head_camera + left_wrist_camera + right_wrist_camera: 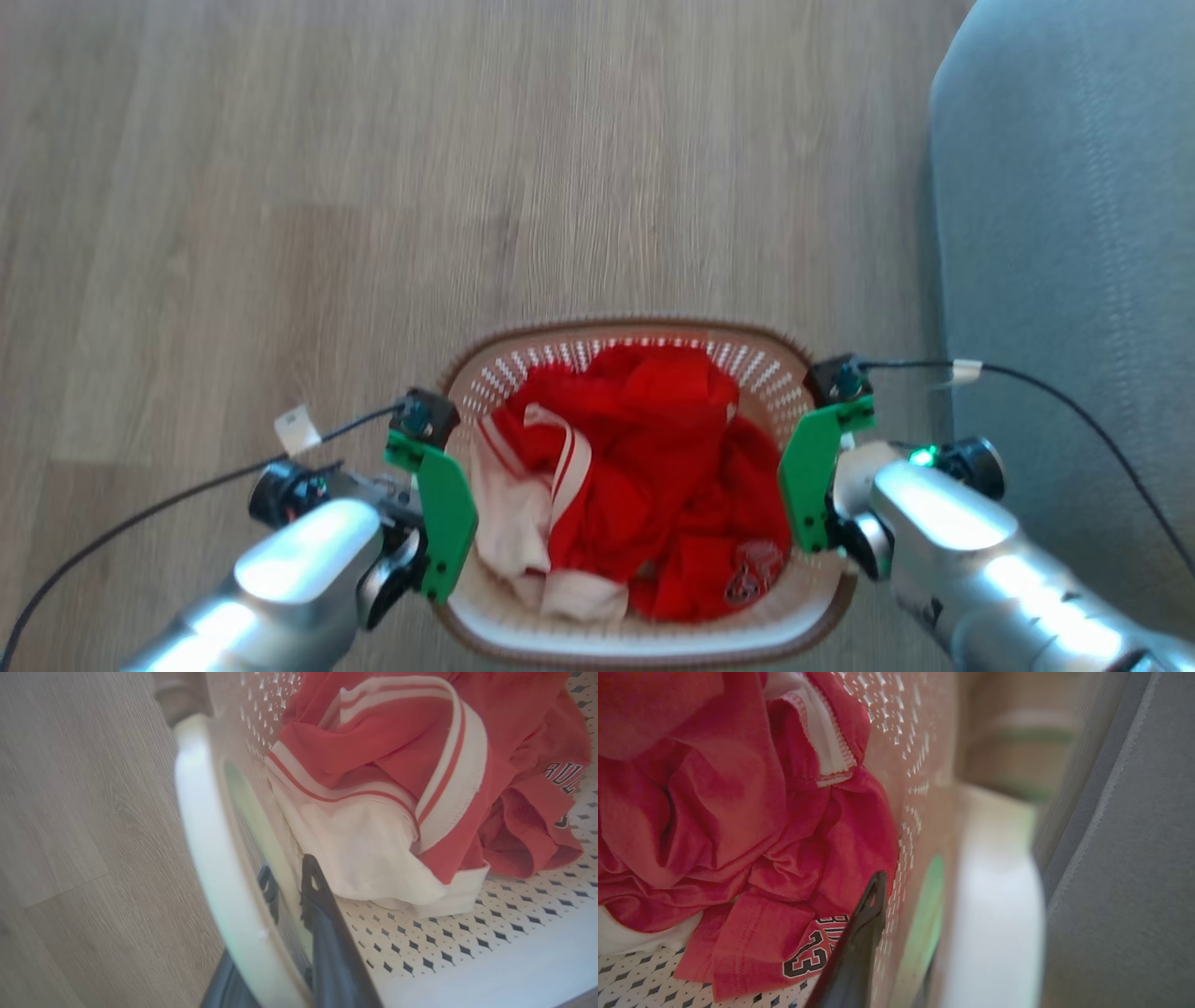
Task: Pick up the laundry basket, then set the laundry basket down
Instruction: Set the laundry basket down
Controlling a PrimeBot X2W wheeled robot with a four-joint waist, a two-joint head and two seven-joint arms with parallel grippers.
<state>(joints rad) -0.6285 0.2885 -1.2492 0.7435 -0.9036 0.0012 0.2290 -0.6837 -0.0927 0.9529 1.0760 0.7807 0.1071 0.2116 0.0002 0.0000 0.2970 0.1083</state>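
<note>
Judged light, stiff-walled and softly loaded, so best lifted level by the laundry basket (616,328) at both sides, each side wall pinched narrowly between the jaws of left gripper (287,868) and right gripper (901,905).

Bright, even daylight washes the wood floor (373,187) in the head view, which is softly blurred throughout; glare whitens the silver forearms (299,551). In both wrist views the near handle of the laundry basket (205,858) is an overexposed, out-of-focus smear, while the red clothes (373,742) stay fairly sharp.
</note>
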